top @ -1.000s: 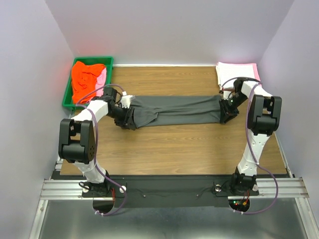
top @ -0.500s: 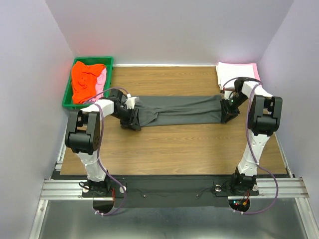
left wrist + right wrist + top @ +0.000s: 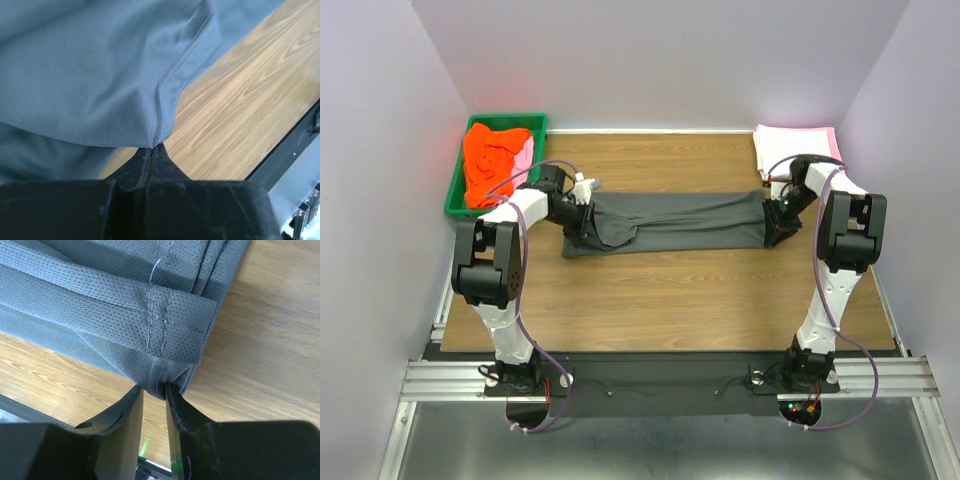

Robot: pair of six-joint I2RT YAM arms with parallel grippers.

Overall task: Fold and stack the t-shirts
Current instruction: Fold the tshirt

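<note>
A dark charcoal grey t-shirt (image 3: 680, 220) lies folded into a long strip across the middle of the table. My left gripper (image 3: 582, 230) is at its left end, jaws pressed together on the hemmed edge (image 3: 159, 112); the cloth rises off the wood from the left gripper (image 3: 152, 149). My right gripper (image 3: 772, 232) is at the strip's right end. In the right wrist view the right gripper (image 3: 154, 390) pinches a bunched, stitched corner of the grey t-shirt (image 3: 125, 305). An orange-red t-shirt (image 3: 490, 160) and a light pink one (image 3: 526, 155) lie crumpled in the bin.
A green plastic bin (image 3: 454, 195) stands at the back left corner. A folded white cloth (image 3: 790, 142) with a pink edge (image 3: 834, 140) lies at the back right corner. Bare wooden tabletop (image 3: 680, 300) stretches between the shirt and the arm bases.
My left gripper has shifted a little along the shirt's left end and its jaws have closed on the cloth. The right gripper has held its place and grip.
</note>
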